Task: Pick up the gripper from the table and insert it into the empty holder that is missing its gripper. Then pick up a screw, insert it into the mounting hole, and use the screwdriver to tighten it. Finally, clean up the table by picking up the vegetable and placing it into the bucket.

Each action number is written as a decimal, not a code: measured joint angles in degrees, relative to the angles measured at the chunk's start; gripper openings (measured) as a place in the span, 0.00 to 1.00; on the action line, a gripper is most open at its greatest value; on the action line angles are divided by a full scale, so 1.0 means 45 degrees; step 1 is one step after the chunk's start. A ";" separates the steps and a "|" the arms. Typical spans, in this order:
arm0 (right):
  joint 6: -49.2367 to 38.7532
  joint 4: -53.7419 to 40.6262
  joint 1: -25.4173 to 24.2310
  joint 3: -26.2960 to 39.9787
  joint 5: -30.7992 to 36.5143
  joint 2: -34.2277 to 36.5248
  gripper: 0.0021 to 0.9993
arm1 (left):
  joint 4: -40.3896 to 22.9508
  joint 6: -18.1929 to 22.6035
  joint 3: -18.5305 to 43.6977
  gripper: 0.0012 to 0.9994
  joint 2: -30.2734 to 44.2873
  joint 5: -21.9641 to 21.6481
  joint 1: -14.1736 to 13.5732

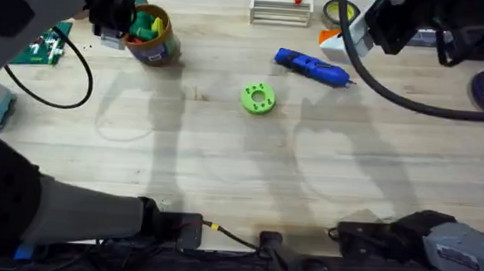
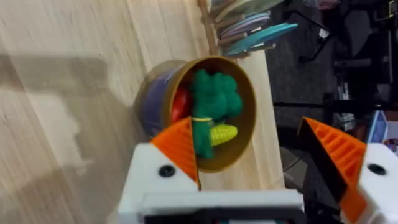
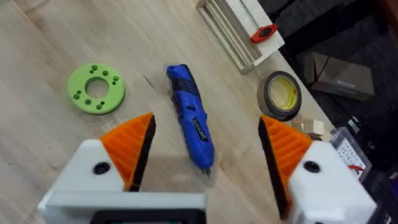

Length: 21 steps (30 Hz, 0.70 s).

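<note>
The left gripper (image 2: 264,155) hangs over the bucket (image 2: 239,93) at the far left of the surface (image 1: 224,168), its fingers (image 2: 177,146) spread wide and released, grasping nothing. The bucket's rim sits just beyond the fingertips, with one orange pad overlapping its near edge and the other pad well off to the side, past the surface's edge. Inside the bucket lies the vegetable (image 2: 214,93), dark green and leafy, beside a yellow corn piece (image 2: 222,132) and a red piece (image 2: 180,102). From overhead the bucket (image 1: 153,38) shows partly under the dark left arm. The right gripper (image 3: 208,146) hovers over the far right of the surface, its fingers (image 3: 134,140) also parted and empty. The screwdriver (image 3: 191,124) lies flat on the surface between them, its dark tip pointing back toward the gripper and touching neither pad. A lime-green disc (image 3: 96,88) rests beyond the one finger, apart from the screwdriver. A yellow tape roll (image 3: 280,93) sits just beyond the other finger, and a white rack (image 3: 239,28) with a red-handled tool (image 3: 264,32) on it stands farther out.
</note>
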 joint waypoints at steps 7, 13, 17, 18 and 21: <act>0.0000 -0.0005 0.0000 0.0000 0.0000 0.0001 0.99 | -0.0030 0.0264 0.0000 0.99 -0.0264 0.0378 0.0000; 0.0000 -0.0076 0.0000 0.0000 0.0000 -0.0004 0.99 | -0.0044 0.2693 0.0000 0.99 -0.1668 0.1249 0.0000; 0.0000 -0.0121 0.0000 0.0000 0.0003 -0.0224 0.99 | -0.0683 0.5760 0.0005 0.99 -0.3025 0.2941 0.0000; 0.0000 -0.0121 0.0000 0.0000 0.0000 -0.0377 0.99 | -0.0952 0.6458 0.0005 0.99 -0.3331 0.3339 0.0000; 0.0000 -0.0120 0.0000 0.0000 0.0000 -0.1066 0.99 | -0.1900 0.8607 0.0005 0.99 -0.4381 0.4495 0.0000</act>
